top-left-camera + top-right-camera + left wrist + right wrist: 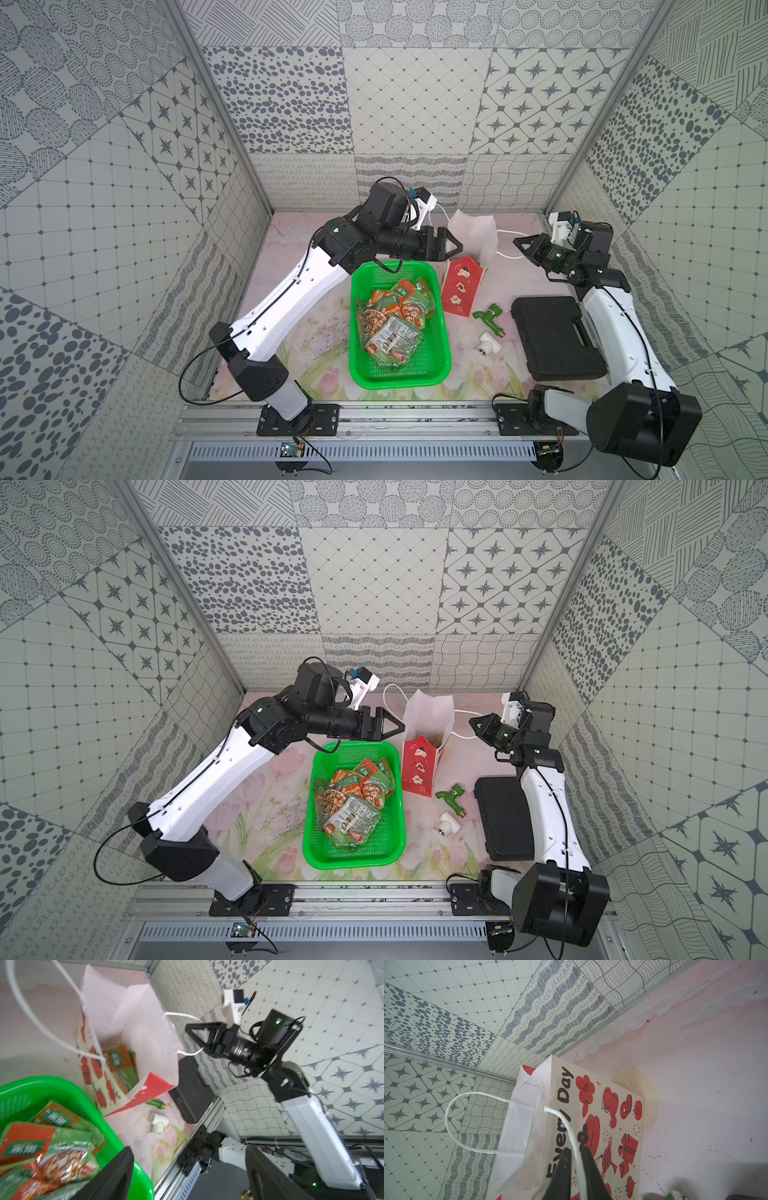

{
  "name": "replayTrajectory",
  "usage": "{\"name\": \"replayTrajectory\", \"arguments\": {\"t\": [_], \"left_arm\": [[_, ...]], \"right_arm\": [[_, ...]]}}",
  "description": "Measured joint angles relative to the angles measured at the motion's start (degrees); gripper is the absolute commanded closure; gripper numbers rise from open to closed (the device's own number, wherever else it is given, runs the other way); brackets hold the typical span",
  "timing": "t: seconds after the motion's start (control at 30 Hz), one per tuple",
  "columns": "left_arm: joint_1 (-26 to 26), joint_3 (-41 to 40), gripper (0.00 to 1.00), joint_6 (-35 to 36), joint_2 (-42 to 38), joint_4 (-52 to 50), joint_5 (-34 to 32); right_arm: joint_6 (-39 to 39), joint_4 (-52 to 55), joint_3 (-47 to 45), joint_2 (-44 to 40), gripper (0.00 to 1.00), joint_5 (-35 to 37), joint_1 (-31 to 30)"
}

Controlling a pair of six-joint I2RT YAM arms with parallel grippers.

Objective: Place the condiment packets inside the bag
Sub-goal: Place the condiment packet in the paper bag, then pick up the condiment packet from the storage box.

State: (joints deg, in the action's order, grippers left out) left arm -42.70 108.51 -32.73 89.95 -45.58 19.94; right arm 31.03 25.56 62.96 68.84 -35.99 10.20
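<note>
Here, in both top views, the bag (457,291) (417,769) stood upright on the table (282,237) a little right of centre, its red front toward the bottom of the frame and its white mouth open. Just left of that mouth hung the left gripper (457,246) (400,727), above the upper right corner of the green basket (400,381); its jaws were spread wide and held nothing. Most of the packets (390,324) (351,808) lay heaped in the basket at the centre of the frame, overlapping one another. In the left wrist view, at least one orange-and-green packet (118,1061) lay at the bottom of the bag.

The right gripper (519,243) (475,725) sat to the right of the bag, apart from its wall, with a white cord handle (572,1132) stretched from the bag toward it. In the right wrist view the jaws stood narrow at the lower middle of the frame, the cord running down through the slit between them; whether they pinched it could not be told.

Lower right of the bag lay a green tap (488,316) and a white pipe fitting (489,343), near each other, and further right a shut black case (557,336).
</note>
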Motion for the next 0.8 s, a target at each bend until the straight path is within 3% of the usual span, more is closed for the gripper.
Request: {"name": "replayTrajectory", "arguments": {"t": [0.1,0.37,0.67,0.8], "left_arm": [[0.02,-11.72,0.08,1.25,-8.28,1.73,-5.11],[0.46,-34.88,0.08,2.67,-23.85,5.31,-17.70],[0.55,-51.32,0.08,1.27,-32.89,11.15,-26.71],[0.72,-57.44,0.08,0.79,-35.30,15.02,-30.03]], "right_arm": [[-0.09,0.46,0.00,-0.02,0.81,0.04,-0.50],[-1.40,2.45,-0.85,-2.36,0.50,0.72,-2.45],[-2.16,7.19,-4.37,-15.26,0.20,3.30,-7.37],[-2.58,10.10,-7.02,-20.70,0.15,5.18,-10.75]]}}
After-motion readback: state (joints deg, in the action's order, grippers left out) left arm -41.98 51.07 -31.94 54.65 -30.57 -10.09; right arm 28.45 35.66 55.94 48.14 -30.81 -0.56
